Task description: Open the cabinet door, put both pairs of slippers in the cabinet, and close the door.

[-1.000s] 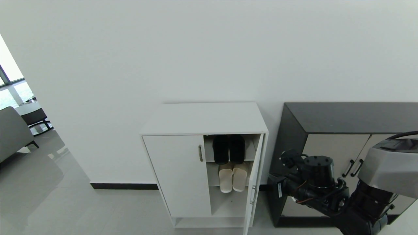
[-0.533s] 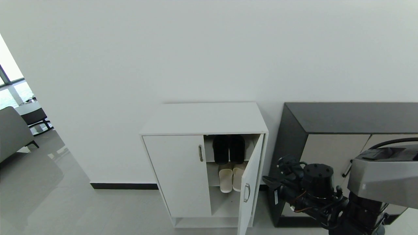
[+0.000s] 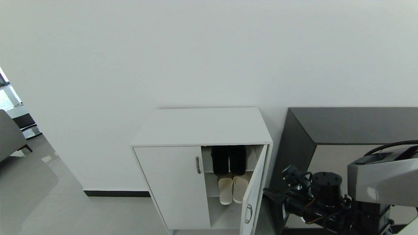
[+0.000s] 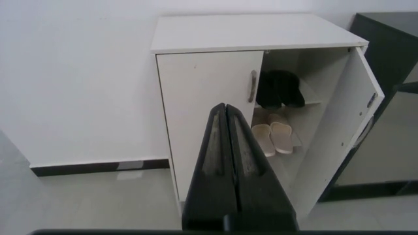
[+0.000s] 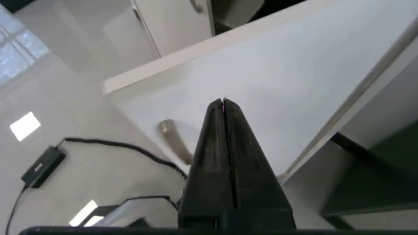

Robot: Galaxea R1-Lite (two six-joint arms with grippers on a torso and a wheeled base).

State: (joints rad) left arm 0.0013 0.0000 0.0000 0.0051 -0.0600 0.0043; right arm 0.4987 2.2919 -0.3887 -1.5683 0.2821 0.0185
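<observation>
- Right tool (image 5: 224,104): dark, two-fingered, fingers pressed together with nothing between them. Its tip lies at the outer face of the cabinet's right door; whether it touches cannot be told.
- Left tool (image 4: 226,108): likewise closed and empty, held well apart from the cabinet front and pointing toward it.
- Black cable (image 5: 98,147) with a small black adapter (image 5: 42,166): lying on the glossy grey tiled floor (image 3: 65,209) below the right tool.
- Right door (image 3: 253,192): flat white panel, hinged at the cabinet's right edge and standing partly open, with a short metal bar handle (image 3: 249,213) near its free edge.
- Left door (image 3: 169,186): matching white panel, closed, its metal handle (image 3: 197,164) at the inner edge.
- Pair of beige slippers (image 3: 232,189): side by side on the middle shelf, heels at its front edge.
- Pair of black slippers (image 3: 228,160): side by side on the upper shelf, directly above the beige pair, toes at the front edge.
- White two-door cabinet (image 3: 202,127): standing on the floor against the plain white wall (image 3: 196,49).
- Dark sideboard (image 3: 343,124): low, black-topped, just beside the cabinet's right side and also against the wall.
</observation>
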